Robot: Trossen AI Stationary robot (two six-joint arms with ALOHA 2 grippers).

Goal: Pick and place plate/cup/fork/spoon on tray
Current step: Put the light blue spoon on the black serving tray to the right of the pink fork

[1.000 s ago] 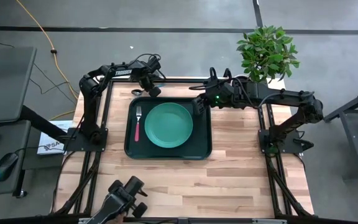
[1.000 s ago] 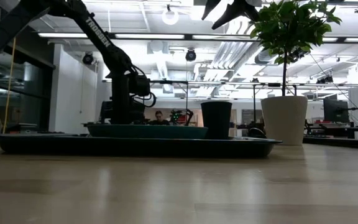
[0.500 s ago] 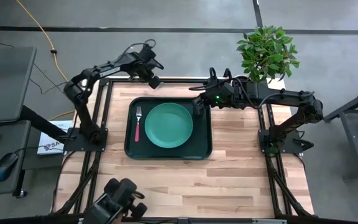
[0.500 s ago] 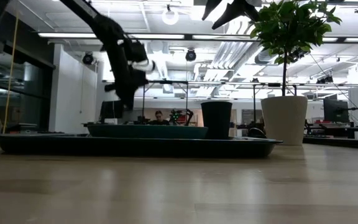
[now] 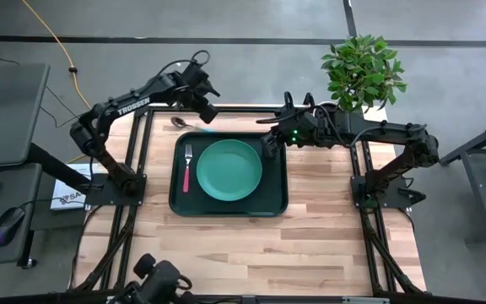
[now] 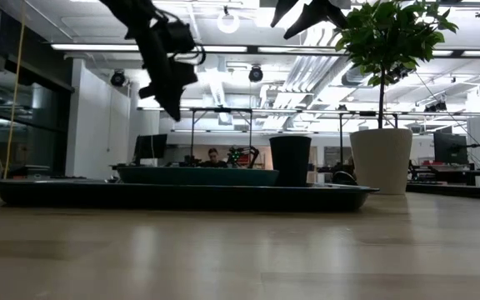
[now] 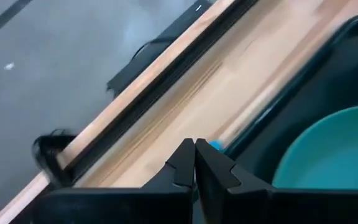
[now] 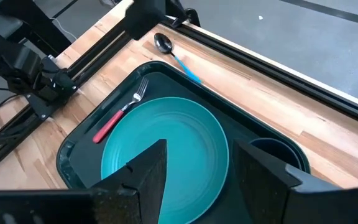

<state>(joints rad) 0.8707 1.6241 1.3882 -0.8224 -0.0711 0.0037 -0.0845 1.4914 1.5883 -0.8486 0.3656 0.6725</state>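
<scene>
The dark green tray holds the green plate, the red-handled fork on the plate's left, and the dark cup upright in its far right corner. The teal-handled spoon lies flat on the wood just beyond the tray's far left corner. My left gripper hangs shut and empty high above that corner, near the spoon's handle. My right gripper stands open well above the cup, holding nothing.
A potted plant in a white pot stands at the table's far right corner, beside the right arm. Bare wood lies between the tray and the near edge. Black frame rails run along the far edge.
My left gripper has risen from the table at the tray's far left corner and now hangs high, carrying nothing. The spoon, covered by the arm before, shows lying on the wood there. My right arm has kept still.
</scene>
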